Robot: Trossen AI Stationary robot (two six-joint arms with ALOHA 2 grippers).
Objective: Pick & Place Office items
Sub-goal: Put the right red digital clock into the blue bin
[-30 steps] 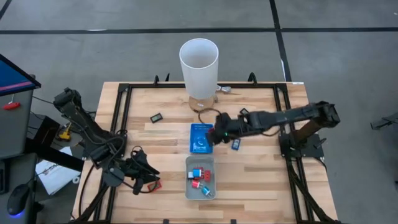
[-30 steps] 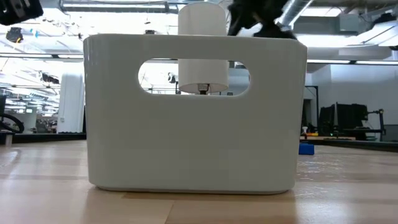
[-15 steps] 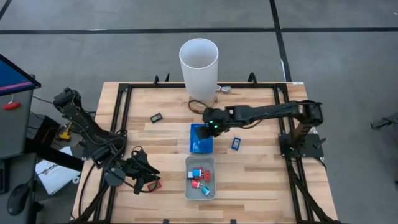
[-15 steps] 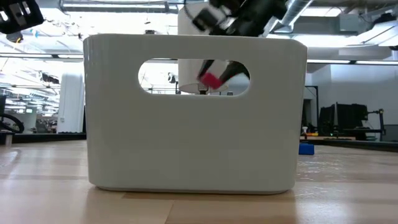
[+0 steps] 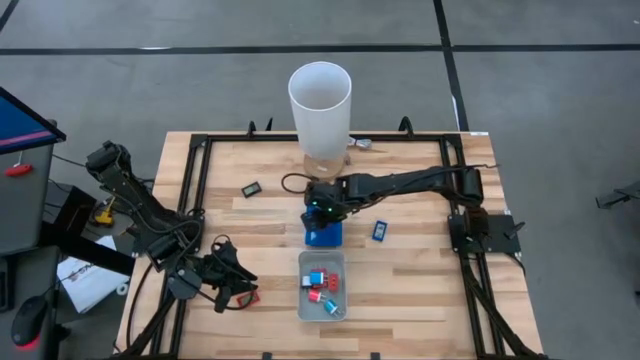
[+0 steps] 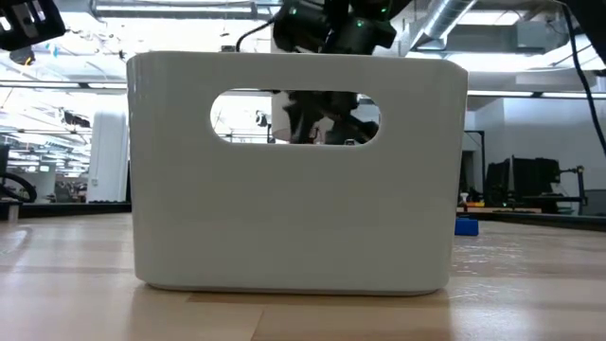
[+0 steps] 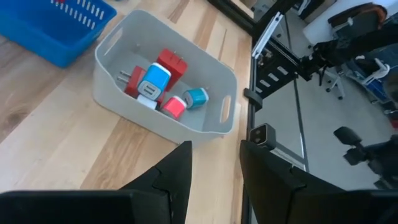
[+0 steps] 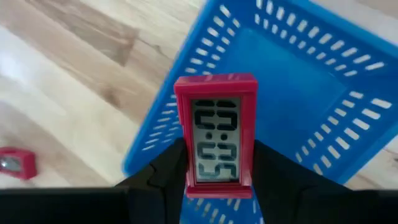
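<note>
Dark jointed arms, black cables

The white bin (image 6: 298, 170) is blocking most of the low view. The blue tray (image 8: 323, 93) is running off the picture's edge. The clock's numbers (image 8: 214, 146) are looking blurry.

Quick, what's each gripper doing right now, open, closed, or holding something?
Left gripper: jaws apart, holding nothing, raised beside the grey tray.
Right gripper: closed on a red clock, above the blue basket.
</note>
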